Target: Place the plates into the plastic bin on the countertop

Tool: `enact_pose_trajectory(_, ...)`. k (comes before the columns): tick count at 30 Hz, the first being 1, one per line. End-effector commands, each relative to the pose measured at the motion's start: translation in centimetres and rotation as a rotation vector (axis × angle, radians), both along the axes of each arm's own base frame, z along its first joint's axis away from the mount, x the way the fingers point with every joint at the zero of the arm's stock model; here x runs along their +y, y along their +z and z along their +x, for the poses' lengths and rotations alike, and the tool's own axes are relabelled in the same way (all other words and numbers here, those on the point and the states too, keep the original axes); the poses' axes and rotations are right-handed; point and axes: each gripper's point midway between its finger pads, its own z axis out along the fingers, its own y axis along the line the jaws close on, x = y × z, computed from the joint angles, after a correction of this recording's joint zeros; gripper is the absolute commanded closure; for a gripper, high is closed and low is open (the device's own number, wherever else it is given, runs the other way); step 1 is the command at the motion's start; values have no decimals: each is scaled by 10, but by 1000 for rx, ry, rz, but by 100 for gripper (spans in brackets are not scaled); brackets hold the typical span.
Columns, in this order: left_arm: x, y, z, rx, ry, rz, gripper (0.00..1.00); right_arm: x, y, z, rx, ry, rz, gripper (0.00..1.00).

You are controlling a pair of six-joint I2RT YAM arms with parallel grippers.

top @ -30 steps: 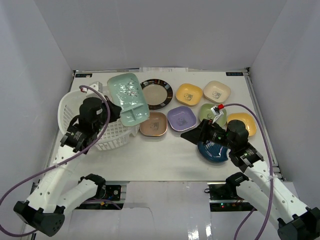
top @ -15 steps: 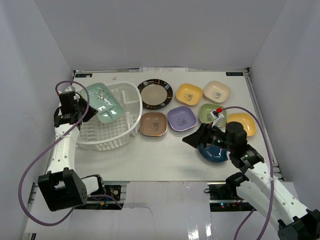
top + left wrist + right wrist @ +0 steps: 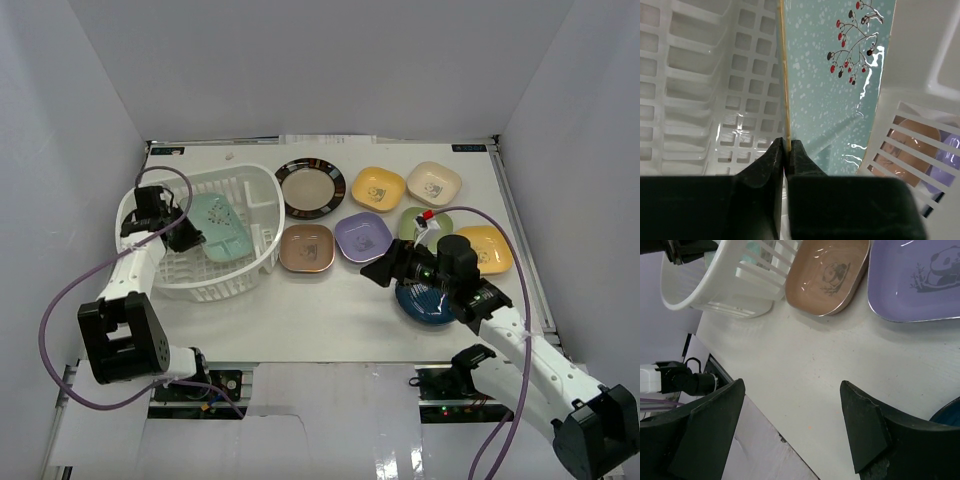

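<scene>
My left gripper (image 3: pixel 190 238) is shut on the rim of the mint divided tray (image 3: pixel 220 227), held inside the white plastic bin (image 3: pixel 255 262); the left wrist view shows the tray (image 3: pixel 835 100) on edge between the jaws (image 3: pixel 788 150). My right gripper (image 3: pixel 385 272) is open and empty above the countertop, just left of the dark-blue shell dish (image 3: pixel 428 303). On the countertop lie the dark-rimmed round plate (image 3: pixel 311 187), yellow (image 3: pixel 378 188), cream (image 3: pixel 434 183), green (image 3: pixel 415 222), orange (image 3: pixel 490 246), purple (image 3: pixel 363 237) and brown (image 3: pixel 306 248) dishes.
Pale walls enclose the table on three sides. The right wrist view shows the brown dish (image 3: pixel 827 275), purple dish (image 3: pixel 915 280), the bin's slotted side (image 3: pixel 720 280) and the table's front edge (image 3: pixel 735 385).
My left arm swung the mint tray from beside the round plate leftward and down into the bin. My right gripper moved slightly down, staying open.
</scene>
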Motion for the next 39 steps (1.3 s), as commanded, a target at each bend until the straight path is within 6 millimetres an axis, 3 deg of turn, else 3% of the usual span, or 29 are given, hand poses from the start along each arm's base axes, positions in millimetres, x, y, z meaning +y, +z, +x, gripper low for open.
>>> enact_pose_trajectory(1,-4,9,17,-77,-45,-10,80,6,26,26,-109,-48,22,18)
enact_pose_trajectory(3,-3,4,17,-70,-42,-6,72,9,27,33,-114,-60,13,18)
enact_pose_trajectory(6,-1,2,16,-69,-34,3,50,7,24,42,-116,-108,7,19)
enact_pose_trajectory(7,1,1,16,-68,-26,12,38,5,22,45,-113,-128,3,20)
enact_pose_trajectory(12,0,8,17,-95,-27,10,25,-5,9,49,-96,-194,-35,22)
enact_pose_trajectory(14,-4,28,18,-156,-37,5,20,-15,3,52,-96,-239,-73,23)
enact_pose_trajectory(15,-9,39,19,-191,-55,-14,19,-25,-4,53,-95,-286,-117,30)
enact_pose_trajectory(20,-39,120,10,-424,-156,-30,18,-72,-36,51,-53,-463,-295,46)
enact_pose_trajectory(21,-54,132,6,-461,-207,-44,18,-82,-35,51,-67,-505,-312,52)
enact_pose_trajectory(24,-92,160,-16,-559,-344,-79,18,-98,-41,42,-54,-537,-368,52)
enact_pose_trajectory(28,-169,169,-69,-577,-658,-250,18,-110,-58,31,4,-552,-438,37)
enact_pose_trajectory(30,-209,167,-103,-556,-809,-322,18,-123,-65,28,14,-602,-477,31)
enact_pose_trajectory(32,-231,161,-120,-524,-841,-353,19,-135,-62,29,-8,-646,-507,29)
enact_pose_trajectory(33,-253,158,-140,-499,-921,-377,19,-147,-60,33,-25,-703,-543,28)
enact_pose_trajectory(35,-271,151,-148,-470,-918,-371,20,-163,-65,36,-5,-756,-601,24)
enact_pose_trajectory(36,-291,149,-166,-462,-981,-386,20,-169,-65,37,0,-768,-627,20)
enact_pose_trajectory(38,-312,135,-166,-431,-968,-364,20,-188,-71,40,37,-834,-659,14)
enact_pose_trajectory(39,-327,127,-180,-406,-1010,-363,20,-192,-73,42,43,-844,-662,13)
